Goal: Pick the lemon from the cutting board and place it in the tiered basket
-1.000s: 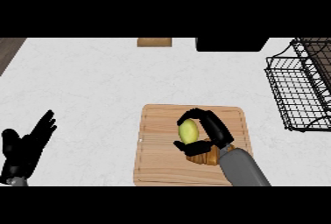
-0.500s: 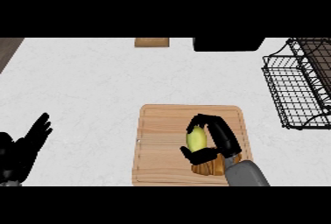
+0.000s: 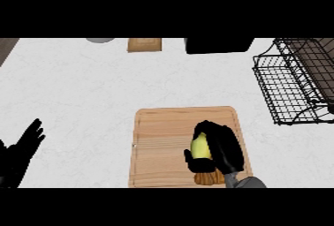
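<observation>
I have the right robot hand (image 3: 222, 148) curled around the lemon (image 3: 201, 146) on the cutting board (image 3: 163, 132), ready to lift toward the tiered basket (image 3: 294, 88); left robot hand (image 3: 23, 150) rests open.

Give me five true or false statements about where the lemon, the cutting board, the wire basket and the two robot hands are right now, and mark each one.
1. The lemon is over the cutting board. True.
2. The right robot hand has its fingers curled round the lemon. True.
3. The lemon lies inside the tiered basket. False: it is in the right robot hand above the board, apart from the basket.
4. The left robot hand holds the board's edge. False: it is open at the view's left edge, away from the board.
5. The basket stands left of the board. False: it stands to the right and farther back.
</observation>
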Robot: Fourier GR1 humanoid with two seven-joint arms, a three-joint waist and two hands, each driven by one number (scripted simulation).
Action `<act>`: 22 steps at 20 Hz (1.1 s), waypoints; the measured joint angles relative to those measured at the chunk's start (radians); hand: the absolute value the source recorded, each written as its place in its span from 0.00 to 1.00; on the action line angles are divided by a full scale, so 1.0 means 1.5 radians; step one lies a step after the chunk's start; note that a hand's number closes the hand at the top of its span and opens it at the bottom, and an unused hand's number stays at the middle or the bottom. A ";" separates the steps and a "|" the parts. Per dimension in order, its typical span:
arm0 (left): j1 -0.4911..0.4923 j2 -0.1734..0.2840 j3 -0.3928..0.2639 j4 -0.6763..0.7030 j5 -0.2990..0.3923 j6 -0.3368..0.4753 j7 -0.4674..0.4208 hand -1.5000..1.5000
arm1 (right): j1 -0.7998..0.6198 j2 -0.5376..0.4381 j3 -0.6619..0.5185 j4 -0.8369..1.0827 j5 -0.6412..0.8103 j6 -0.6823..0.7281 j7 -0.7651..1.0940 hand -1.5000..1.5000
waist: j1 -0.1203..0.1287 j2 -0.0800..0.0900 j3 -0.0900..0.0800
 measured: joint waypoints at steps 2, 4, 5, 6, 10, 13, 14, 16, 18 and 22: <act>0.007 -0.001 0.002 -0.002 0.002 -0.001 -0.006 0.50 | 0.004 -0.001 0.013 -0.072 0.051 0.012 0.070 1.00 | -0.002 -0.001 0.000; 0.012 -0.002 0.003 -0.006 0.003 -0.001 -0.006 0.50 | 0.013 -0.002 0.025 -0.156 0.095 0.030 0.130 1.00 | -0.003 0.000 0.001; 0.013 -0.003 0.002 -0.009 0.002 -0.001 -0.007 0.50 | 0.017 0.000 0.033 -0.200 0.115 0.044 0.162 1.00 | -0.003 0.001 0.002; 0.014 -0.005 0.000 -0.007 0.000 -0.001 -0.013 0.50 | 0.019 0.001 0.040 -0.245 0.135 0.065 0.192 1.00 | -0.002 0.002 0.002; 0.002 -0.008 -0.006 -0.009 -0.003 -0.001 -0.012 0.50 | 0.018 0.007 0.062 -0.422 0.196 0.173 0.303 1.00 | 0.011 0.010 0.004; -0.010 -0.005 -0.007 -0.004 -0.001 -0.008 -0.010 0.50 | -0.011 0.023 0.061 -0.536 0.206 0.269 0.372 1.00 | 0.023 0.015 0.005; -0.015 -0.008 -0.010 0.000 -0.004 -0.006 -0.012 0.50 | -0.032 0.028 0.055 -0.562 0.204 0.297 0.394 1.00 | 0.027 0.017 0.005; -0.022 -0.014 -0.017 -0.004 -0.010 -0.003 -0.008 0.50 | -0.076 0.034 0.009 -0.578 0.187 0.330 0.404 1.00 | 0.034 0.019 0.005; -0.029 -0.013 -0.018 -0.006 -0.008 -0.008 0.001 0.50 | -0.128 0.039 -0.046 -0.570 0.167 0.348 0.402 1.00 | 0.039 0.021 0.006; -0.027 -0.018 -0.022 -0.015 -0.010 -0.012 0.005 0.50 | -0.200 0.032 -0.165 -0.549 0.117 0.379 0.373 1.00 | 0.043 0.023 0.006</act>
